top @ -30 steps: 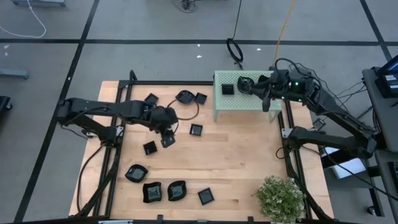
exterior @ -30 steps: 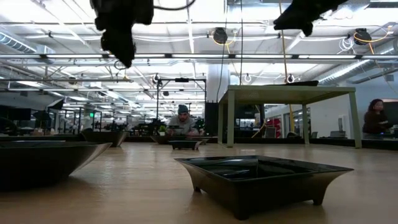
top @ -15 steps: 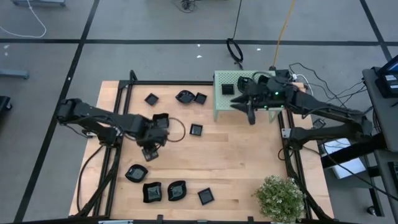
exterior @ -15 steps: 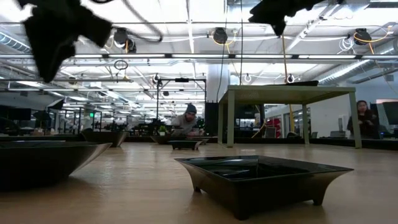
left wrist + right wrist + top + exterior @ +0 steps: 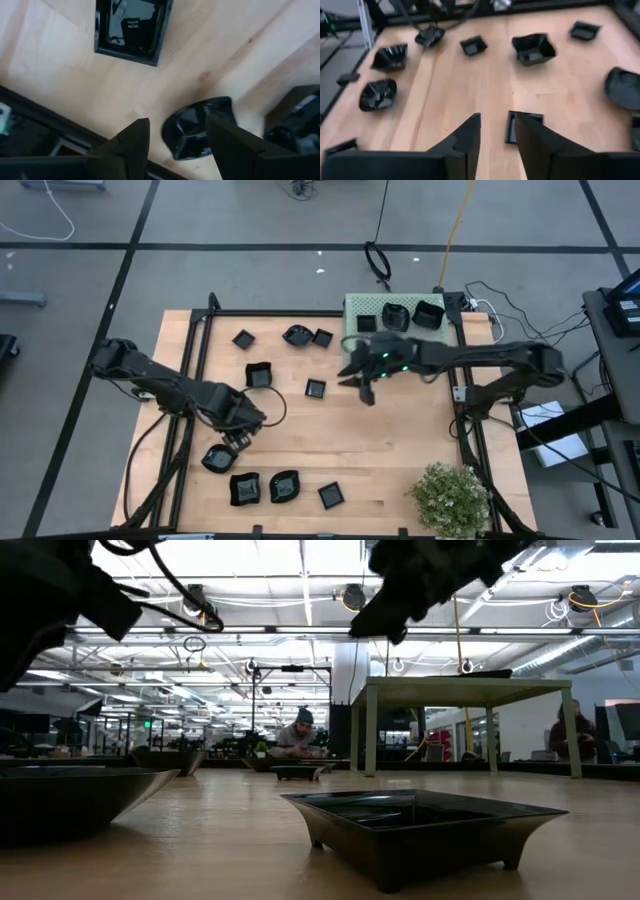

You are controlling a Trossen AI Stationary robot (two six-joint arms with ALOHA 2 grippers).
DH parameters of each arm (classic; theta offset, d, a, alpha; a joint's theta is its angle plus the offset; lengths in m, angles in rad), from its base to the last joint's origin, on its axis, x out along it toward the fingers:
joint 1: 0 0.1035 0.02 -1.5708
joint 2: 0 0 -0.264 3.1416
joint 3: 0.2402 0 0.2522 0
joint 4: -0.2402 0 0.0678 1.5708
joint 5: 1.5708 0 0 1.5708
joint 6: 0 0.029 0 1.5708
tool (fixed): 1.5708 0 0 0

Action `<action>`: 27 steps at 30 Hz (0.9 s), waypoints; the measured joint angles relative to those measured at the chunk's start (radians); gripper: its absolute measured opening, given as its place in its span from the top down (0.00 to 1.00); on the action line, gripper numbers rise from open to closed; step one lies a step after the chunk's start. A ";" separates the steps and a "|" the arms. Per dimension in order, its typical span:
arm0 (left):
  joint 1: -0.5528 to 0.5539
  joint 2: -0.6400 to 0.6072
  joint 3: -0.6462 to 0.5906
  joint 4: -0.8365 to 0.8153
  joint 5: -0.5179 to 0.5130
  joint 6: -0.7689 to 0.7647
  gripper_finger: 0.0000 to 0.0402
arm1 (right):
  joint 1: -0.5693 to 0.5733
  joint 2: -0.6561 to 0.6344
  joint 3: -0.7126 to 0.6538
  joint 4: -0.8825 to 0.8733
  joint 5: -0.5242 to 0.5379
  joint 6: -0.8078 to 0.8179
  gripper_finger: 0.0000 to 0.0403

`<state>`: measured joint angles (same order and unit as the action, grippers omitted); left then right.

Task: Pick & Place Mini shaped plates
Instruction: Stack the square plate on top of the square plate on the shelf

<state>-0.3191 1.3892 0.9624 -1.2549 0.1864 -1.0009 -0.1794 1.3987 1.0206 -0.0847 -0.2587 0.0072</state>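
Observation:
Several glossy black mini shaped plates lie scattered on the wooden table (image 5: 400, 440). My left gripper (image 5: 236, 444) points down, open, above a rounded plate (image 5: 194, 131) near the table's left edge, its fingers standing on either side of the plate, apart from it. A square plate (image 5: 132, 25) lies just beyond. My right gripper (image 5: 365, 392) hangs open above the table's middle, slanting down toward the left, with a small square plate (image 5: 522, 127) just ahead of its fingertips. Three plates rest on the pale green box (image 5: 385, 350).
A green plant (image 5: 452, 498) stands at the near right corner. A black frame (image 5: 190, 380) runs along the table's left and right edges. More plates lie along the near edge (image 5: 284, 486) and near the far edge (image 5: 297, 335). In the low view, people sit in the room beyond the table.
My right gripper has come off the green box, moving left, toward the near edge and down, tipping lower. My left gripper has moved toward the near left and down, turning as it went, from near the table's middle to above the rounded plate.

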 joint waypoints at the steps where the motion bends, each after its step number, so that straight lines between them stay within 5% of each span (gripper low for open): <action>1: -0.005 -0.002 0.006 0.000 -0.002 -0.021 0.51 | 0.009 0.031 0.000 0.025 0.007 -0.002 0.71; 11: -0.034 -0.019 0.151 0.028 -0.086 -0.172 0.51 | 0.101 0.328 0.000 0.232 0.193 0.036 0.57; 27: -0.037 -0.018 0.444 0.029 -0.367 -0.104 0.51 | 0.180 0.586 0.123 0.242 0.472 0.014 0.57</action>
<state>-0.3561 1.3708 1.4065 -1.2262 -0.1805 -1.1046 0.0003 1.9851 1.1433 0.1569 0.2135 0.0217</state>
